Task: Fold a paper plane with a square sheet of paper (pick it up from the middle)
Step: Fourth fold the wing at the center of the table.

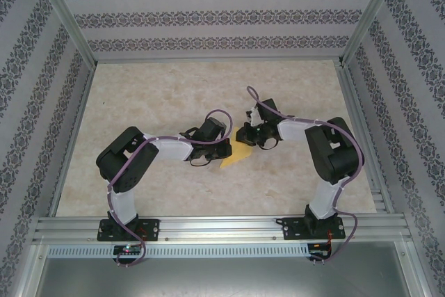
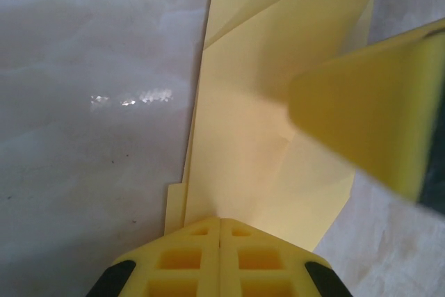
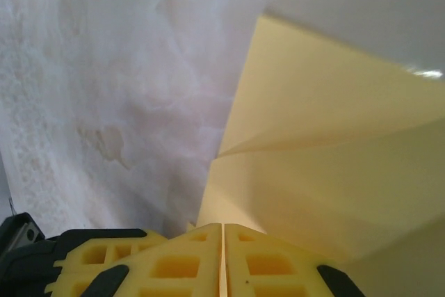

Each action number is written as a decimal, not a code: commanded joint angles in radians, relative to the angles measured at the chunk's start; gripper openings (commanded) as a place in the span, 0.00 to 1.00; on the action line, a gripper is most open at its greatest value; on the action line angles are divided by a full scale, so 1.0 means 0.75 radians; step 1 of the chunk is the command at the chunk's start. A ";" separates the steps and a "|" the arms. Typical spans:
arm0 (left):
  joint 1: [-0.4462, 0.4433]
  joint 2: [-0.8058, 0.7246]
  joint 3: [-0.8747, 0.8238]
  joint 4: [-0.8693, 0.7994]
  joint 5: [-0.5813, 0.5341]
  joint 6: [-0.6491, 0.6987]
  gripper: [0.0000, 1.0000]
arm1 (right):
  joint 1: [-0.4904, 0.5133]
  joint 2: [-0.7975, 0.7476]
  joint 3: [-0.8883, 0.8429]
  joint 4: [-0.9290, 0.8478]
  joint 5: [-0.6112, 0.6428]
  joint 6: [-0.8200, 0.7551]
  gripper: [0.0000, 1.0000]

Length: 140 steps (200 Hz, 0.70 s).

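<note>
The thin yellow creased sheet of paper (image 1: 235,156) sits just below the middle of the top view on the beige mottled table (image 1: 160,95). Its long axis slants from lower left to upper right, and its upper end is hidden under the black arms. The left claw (image 1: 224,149) is pressed together on one edge of the sheet (image 2: 257,151), whose diagonal fold runs towards the upper right. The right claw (image 3: 222,241) is slightly open near the paper (image 3: 327,151). One of its blurred yellow pads (image 2: 375,123) cuts into the left wrist view.
</note>
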 commanded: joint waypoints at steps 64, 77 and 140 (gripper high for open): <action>0.016 0.050 -0.074 -0.222 -0.023 0.018 0.00 | -0.167 0.099 0.022 0.065 0.138 0.016 0.10; 0.016 0.051 -0.085 -0.214 -0.020 0.013 0.00 | -0.209 0.102 0.039 0.071 0.158 0.025 0.10; 0.016 0.049 -0.090 -0.209 -0.009 0.027 0.00 | -0.306 0.115 0.167 0.020 0.207 0.047 0.10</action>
